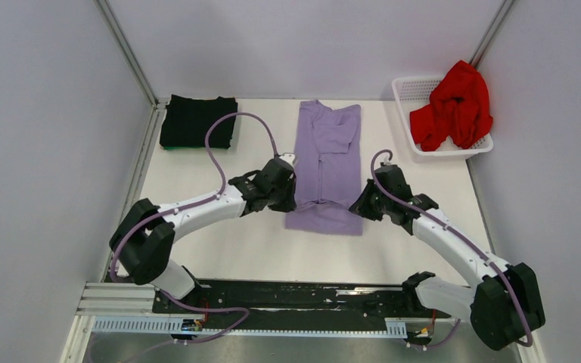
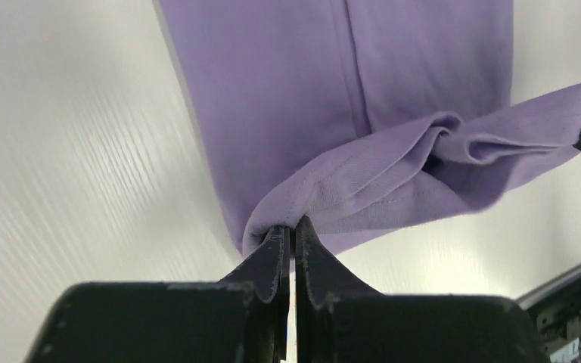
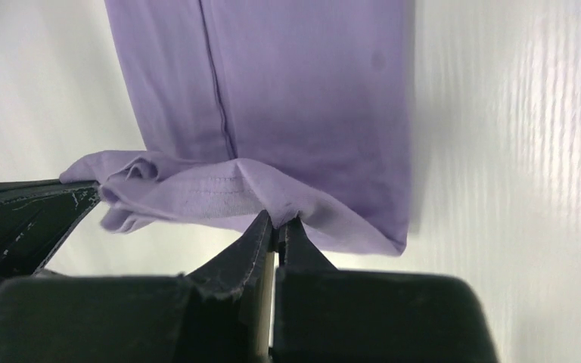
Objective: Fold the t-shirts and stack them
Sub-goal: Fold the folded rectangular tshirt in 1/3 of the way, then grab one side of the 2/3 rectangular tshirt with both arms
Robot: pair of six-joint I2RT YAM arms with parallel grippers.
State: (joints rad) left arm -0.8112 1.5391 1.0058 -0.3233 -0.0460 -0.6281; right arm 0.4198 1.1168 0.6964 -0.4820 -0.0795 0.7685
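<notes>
The lavender t-shirt (image 1: 325,151) lies folded into a long strip down the table's middle. My left gripper (image 1: 290,203) is shut on its near hem at the left corner (image 2: 293,221). My right gripper (image 1: 357,206) is shut on the near hem at the right corner (image 3: 278,221). The hem is lifted and bunched between them, above the lower layer (image 2: 333,83) of the shirt (image 3: 302,91). A folded black t-shirt (image 1: 197,121) lies at the far left. The red t-shirt (image 1: 454,106) is heaped in the basket.
A white lattice basket (image 1: 408,94) stands at the far right corner, holding the red shirt. Grey walls close in the table on three sides. A black rail (image 1: 287,295) with the arm bases runs along the near edge.
</notes>
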